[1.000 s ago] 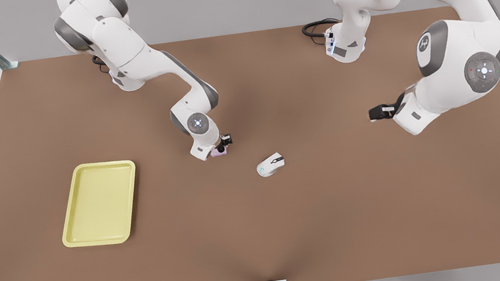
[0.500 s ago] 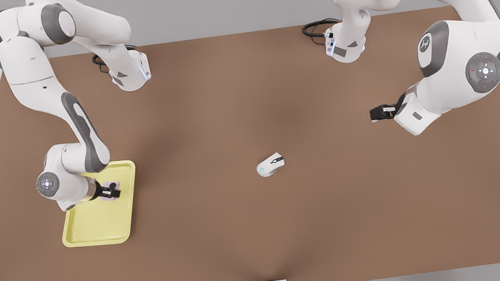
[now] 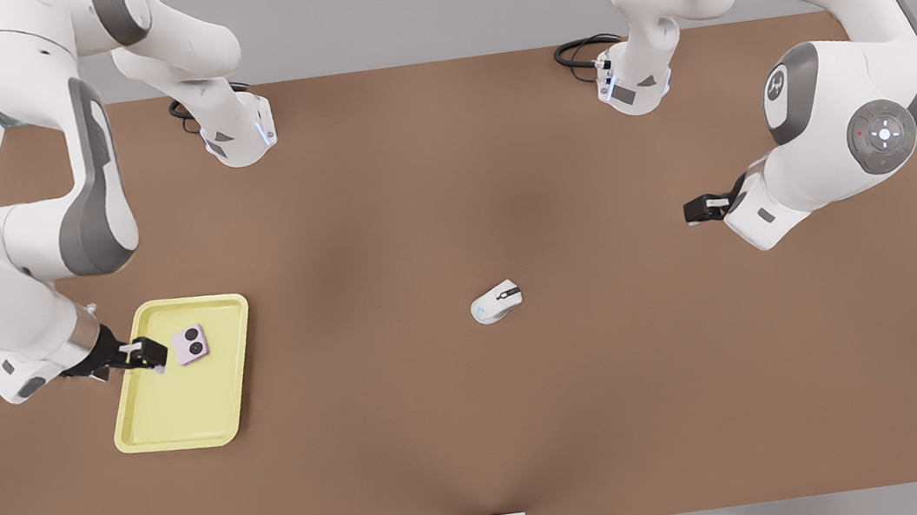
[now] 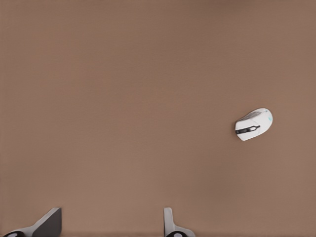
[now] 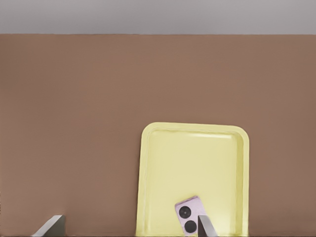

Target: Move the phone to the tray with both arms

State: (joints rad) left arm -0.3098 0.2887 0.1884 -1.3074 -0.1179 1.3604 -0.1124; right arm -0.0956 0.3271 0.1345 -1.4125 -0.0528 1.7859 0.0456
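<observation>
Phone (image 3: 191, 344) lies in tray (image 3: 181, 418); right tool (image 3: 147, 357) and left tool (image 3: 693, 211) open, empty

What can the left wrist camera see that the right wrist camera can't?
Special to the left wrist view: the white computer mouse, lying alone on the table.

Special to the right wrist view: the pale yellow tray with the pink phone lying flat inside it, camera circles up.

Both share: the brown table, and two grey fingertips spread apart with nothing between them. Those belong to the left hand in one and the right hand in the other.
</observation>
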